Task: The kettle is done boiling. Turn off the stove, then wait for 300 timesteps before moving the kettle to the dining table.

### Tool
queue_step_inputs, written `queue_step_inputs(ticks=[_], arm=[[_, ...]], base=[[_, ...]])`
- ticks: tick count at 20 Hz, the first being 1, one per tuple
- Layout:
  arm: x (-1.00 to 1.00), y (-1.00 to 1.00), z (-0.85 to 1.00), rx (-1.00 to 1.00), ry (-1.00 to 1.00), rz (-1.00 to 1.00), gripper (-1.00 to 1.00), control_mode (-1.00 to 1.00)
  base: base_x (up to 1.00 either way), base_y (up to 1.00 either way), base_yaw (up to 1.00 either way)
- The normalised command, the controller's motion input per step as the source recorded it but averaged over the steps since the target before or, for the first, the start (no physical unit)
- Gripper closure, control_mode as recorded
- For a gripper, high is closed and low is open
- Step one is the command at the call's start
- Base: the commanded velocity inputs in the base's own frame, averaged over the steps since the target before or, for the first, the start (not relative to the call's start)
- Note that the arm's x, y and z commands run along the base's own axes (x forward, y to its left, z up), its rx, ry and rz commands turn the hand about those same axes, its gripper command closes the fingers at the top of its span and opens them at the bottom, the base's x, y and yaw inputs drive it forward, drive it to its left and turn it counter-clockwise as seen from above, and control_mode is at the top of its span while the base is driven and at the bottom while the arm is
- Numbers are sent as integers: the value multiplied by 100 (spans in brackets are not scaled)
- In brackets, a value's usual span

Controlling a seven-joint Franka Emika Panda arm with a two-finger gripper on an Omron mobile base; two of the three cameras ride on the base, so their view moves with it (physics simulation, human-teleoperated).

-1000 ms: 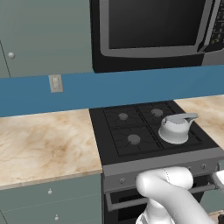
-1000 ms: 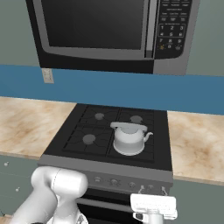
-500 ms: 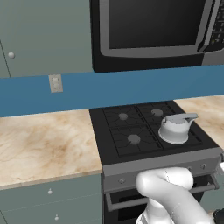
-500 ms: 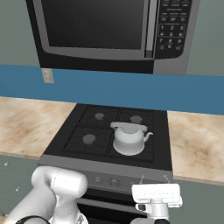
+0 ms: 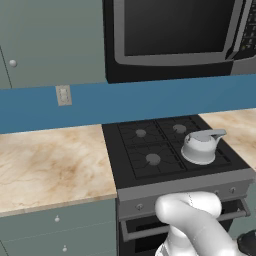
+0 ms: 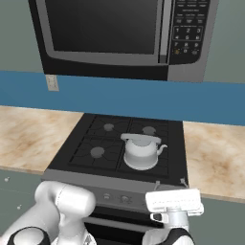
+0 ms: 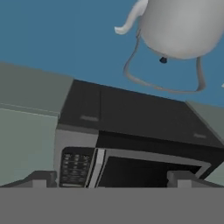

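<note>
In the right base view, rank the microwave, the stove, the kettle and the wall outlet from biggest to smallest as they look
1. Microwave: nearly level with the stove, and cut off at the top edge, so the top two places are unsure.
2. Stove.
3. Kettle.
4. Wall outlet, clearly smallest.

Kettle on the stove's front right burner

You see the kettle (image 5: 200, 148), squat, rounded, silver-grey, standing upright on the dark grate at about 4 o'clock on the stove (image 5: 150, 150), its flat handle arched over the lid and its short spout pointing to 3 o'clock. The stove is a black four-burner cooktop with a grey knob panel and a bar-handled oven door below.
</note>
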Motion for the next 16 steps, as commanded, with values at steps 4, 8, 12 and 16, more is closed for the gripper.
queue_step_inputs(ticks=[4,8,12,16], arm=[[10,7,55,1,8,0,-100,-100],[17,6,56,3,13,0,-100,-100],[20,7,55,2,15,0,-100,-100],[21,10,53,4,18,0,-100,-100]], base=[[0,0,0],[0,0,0],[0,0,0],[0,0,0]])
